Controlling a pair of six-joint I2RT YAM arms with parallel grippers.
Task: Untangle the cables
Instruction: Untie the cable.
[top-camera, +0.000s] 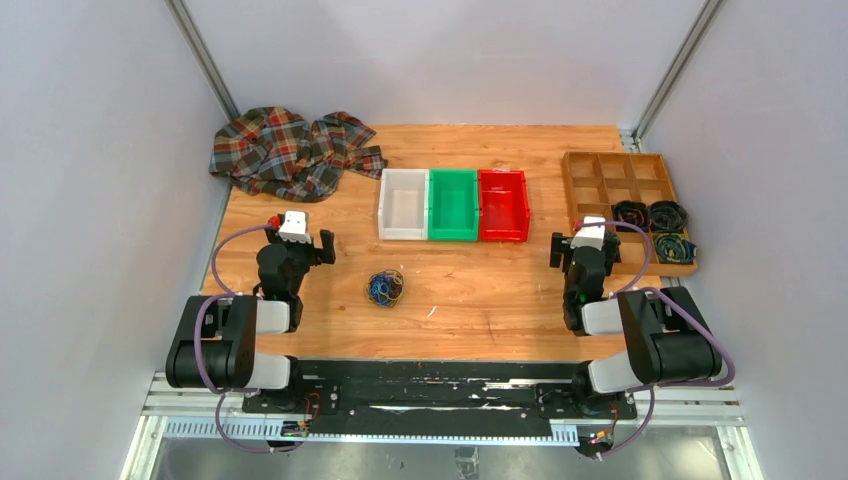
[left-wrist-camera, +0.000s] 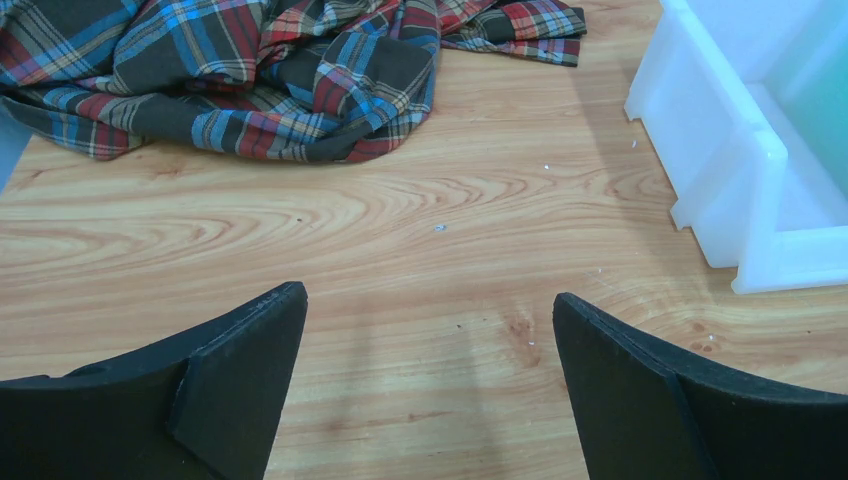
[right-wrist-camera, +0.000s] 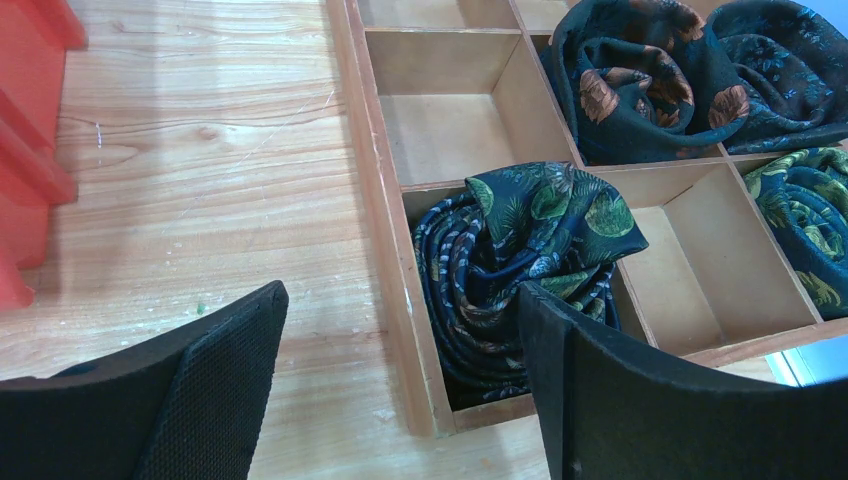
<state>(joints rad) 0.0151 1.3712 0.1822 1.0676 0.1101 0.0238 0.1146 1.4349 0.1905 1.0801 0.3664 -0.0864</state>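
Observation:
The cables (top-camera: 385, 288) are a small clump of blue, yellow and black wire loops on the wooden table, between the two arms, shown only in the top view. My left gripper (top-camera: 296, 243) is open and empty, to the left of the clump and apart from it; in its wrist view (left-wrist-camera: 430, 300) only bare wood lies between the fingers. My right gripper (top-camera: 581, 245) is open and empty, far right of the clump; in its wrist view (right-wrist-camera: 400, 295) it hangs over the near left corner of the wooden tray (right-wrist-camera: 375, 180).
A plaid cloth (top-camera: 290, 150) lies at the back left. White (top-camera: 403, 204), green (top-camera: 453, 204) and red (top-camera: 502, 204) bins stand in a row behind the clump. The compartment tray (top-camera: 625, 207) at the right holds rolled dark patterned cloths (right-wrist-camera: 520, 250).

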